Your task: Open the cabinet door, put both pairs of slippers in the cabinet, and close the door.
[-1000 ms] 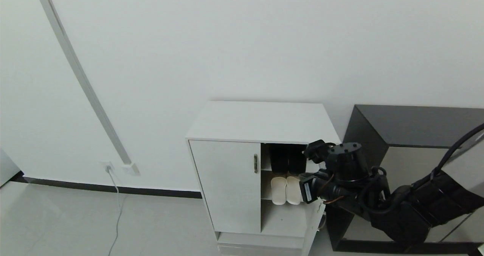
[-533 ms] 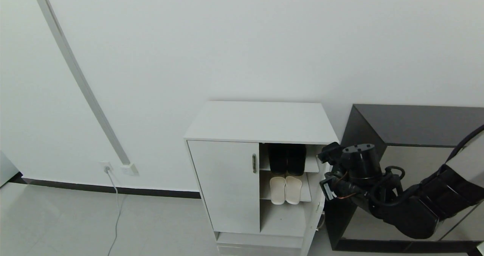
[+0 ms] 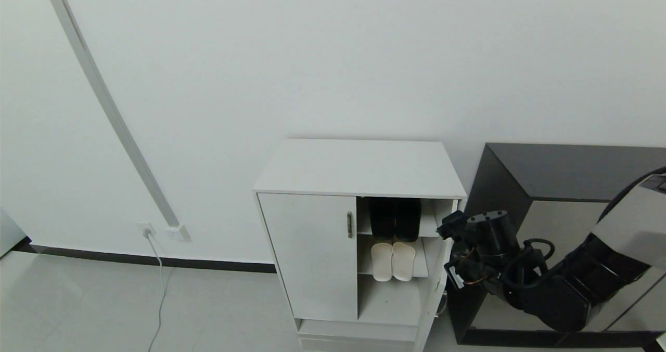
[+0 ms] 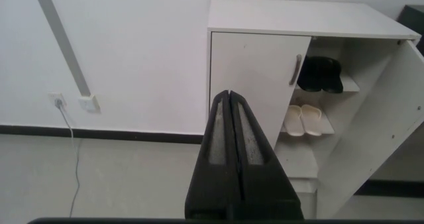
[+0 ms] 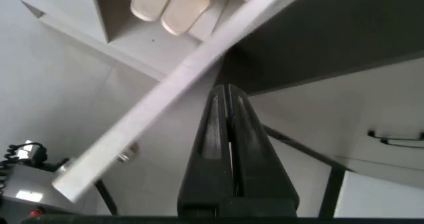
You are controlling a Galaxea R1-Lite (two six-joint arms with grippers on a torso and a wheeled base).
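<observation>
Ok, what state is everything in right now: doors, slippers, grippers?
Left door: closed.
Right door: open.
Black slippers: inside, on the top shelf.
White slippers: inside, on the middle shelf.
Left gripper: shut, empty.
Right gripper: shut, empty, by the open door's edge.

The white cabinet (image 3: 359,167), right door (image 4: 391,124) swung open, holds seemingly black slippers (image 3: 394,218) one shelf above a cream pair (image 3: 393,261).

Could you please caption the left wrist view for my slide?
Shut left gripper faces the open cabinet, black slippers shelved above white slippers.
</observation>
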